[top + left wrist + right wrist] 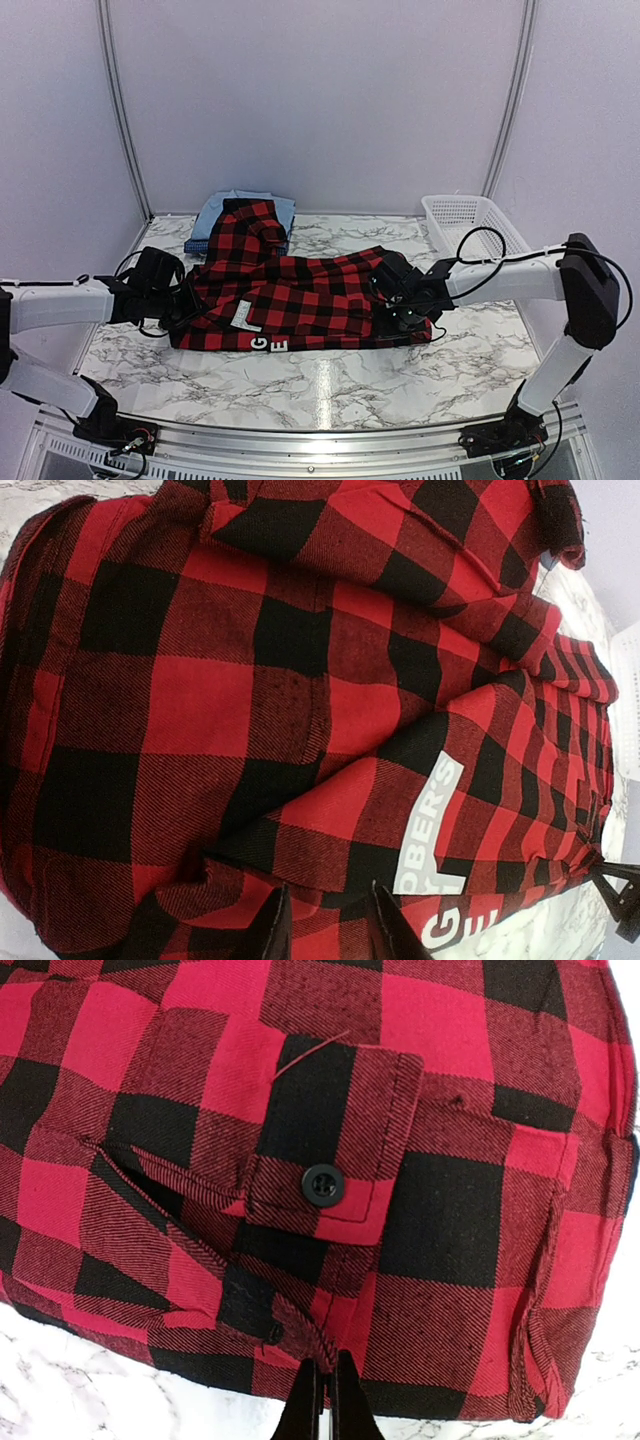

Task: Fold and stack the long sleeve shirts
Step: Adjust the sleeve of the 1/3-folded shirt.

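Plaid shirt (300, 300): long axis parallel to table (330, 385) near edge; left gripper (328, 892) closing at its left end; right gripper (327, 1364) pressed together at right hem.

marble table (330, 385), pale lilac walls (320, 90)

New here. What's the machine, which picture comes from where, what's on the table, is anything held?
Two robot arms bolted at the near edge of a marble table, each ending in a two-finger gripper. The wide picture looks from above and behind; the other two come from cameras on the wrists. A plaid shirt lies on the table, blue shirts behind it, a white basket at the far right. The right gripper is shut at the shirt's hem; the left gripper has its fingers apart with cloth between. Whether either pinches cloth, I cannot tell.
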Action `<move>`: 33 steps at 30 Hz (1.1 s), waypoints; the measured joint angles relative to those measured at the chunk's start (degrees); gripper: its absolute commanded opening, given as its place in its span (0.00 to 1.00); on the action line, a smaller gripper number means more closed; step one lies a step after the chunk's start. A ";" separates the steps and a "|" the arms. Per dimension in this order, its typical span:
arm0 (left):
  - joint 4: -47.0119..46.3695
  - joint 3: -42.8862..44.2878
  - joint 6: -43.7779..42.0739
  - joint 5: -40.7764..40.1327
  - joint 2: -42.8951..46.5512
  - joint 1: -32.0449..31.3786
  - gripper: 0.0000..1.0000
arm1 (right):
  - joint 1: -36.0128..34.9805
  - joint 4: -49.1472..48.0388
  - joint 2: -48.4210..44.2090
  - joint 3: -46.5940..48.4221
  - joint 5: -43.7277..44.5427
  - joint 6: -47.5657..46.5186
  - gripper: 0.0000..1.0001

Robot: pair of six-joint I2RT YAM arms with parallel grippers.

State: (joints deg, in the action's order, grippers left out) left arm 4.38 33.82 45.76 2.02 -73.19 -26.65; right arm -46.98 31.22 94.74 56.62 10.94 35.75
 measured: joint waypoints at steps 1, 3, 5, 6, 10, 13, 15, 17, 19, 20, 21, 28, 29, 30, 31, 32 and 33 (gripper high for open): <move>-0.09 -0.13 0.02 -0.42 -0.24 0.00 0.25 | 0.00 -0.17 0.00 -0.11 0.02 0.00 0.00; -0.28 -0.76 0.02 -1.31 -0.85 0.00 0.24 | 0.02 -0.44 0.00 -0.46 0.04 0.02 0.00; -0.28 -1.64 0.02 -2.14 -1.88 0.00 0.22 | 0.20 -0.61 0.00 -0.90 0.09 0.02 0.00; -0.28 -2.03 0.02 -2.54 -2.43 0.00 0.21 | 0.33 -0.63 0.00 -1.09 0.15 0.02 0.00; -0.57 -3.78 0.04 -3.98 -4.07 0.02 0.16 | 0.55 -0.61 -0.59 -1.90 0.57 0.04 0.00; -0.87 -4.39 0.26 -4.55 -4.61 0.13 0.16 | 1.03 -0.44 -1.75 -2.14 0.98 0.02 0.00; -1.29 -4.39 0.26 -4.70 -4.72 0.20 0.16 | 1.40 -0.39 -2.43 -2.14 1.29 0.02 0.00; -1.42 -4.37 0.26 -4.76 -4.79 0.37 0.16 | 1.66 -0.31 -2.62 -2.14 1.57 0.00 0.00; -1.44 -4.33 0.24 -4.94 -4.81 0.52 0.16 | 1.92 -0.31 -2.62 -2.14 1.64 -0.02 0.00; -1.44 -4.28 0.26 -5.05 -4.81 0.57 0.16 | 2.05 -0.33 -2.62 -2.16 1.66 -0.02 0.00; -1.44 -4.24 0.26 -5.09 -4.81 0.59 0.16 | 2.16 -0.35 -2.62 -2.19 1.66 -0.02 0.00; -1.38 -4.07 0.26 -5.64 -4.57 0.85 0.15 | 2.34 -0.66 -2.60 -3.67 1.77 -0.02 0.00; -1.36 -4.07 0.24 -5.68 -4.44 0.87 0.15 | 2.40 -0.66 -2.60 -3.69 1.79 -0.02 0.00; -1.33 -4.07 0.24 -5.75 -4.28 0.90 0.15 | 2.47 -0.68 -2.60 -3.69 1.81 -0.02 0.00; -1.33 -4.09 0.24 -5.75 -4.00 0.96 0.15 | 2.60 -0.68 -2.60 -3.69 1.81 -0.04 0.00; -1.31 -4.09 0.24 -5.73 -3.78 1.07 0.15 | 2.71 -0.68 -2.60 -3.69 1.81 -0.07 0.00; -1.31 -4.09 0.22 -5.70 -3.58 1.14 0.16 | 2.80 -0.68 -2.60 -3.69 1.81 -0.13 0.06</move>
State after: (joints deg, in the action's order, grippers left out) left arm 3.07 29.74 45.98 -3.68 -76.77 -25.52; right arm -44.18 30.55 92.14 52.93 12.75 35.62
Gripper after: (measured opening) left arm 0.154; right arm 0.002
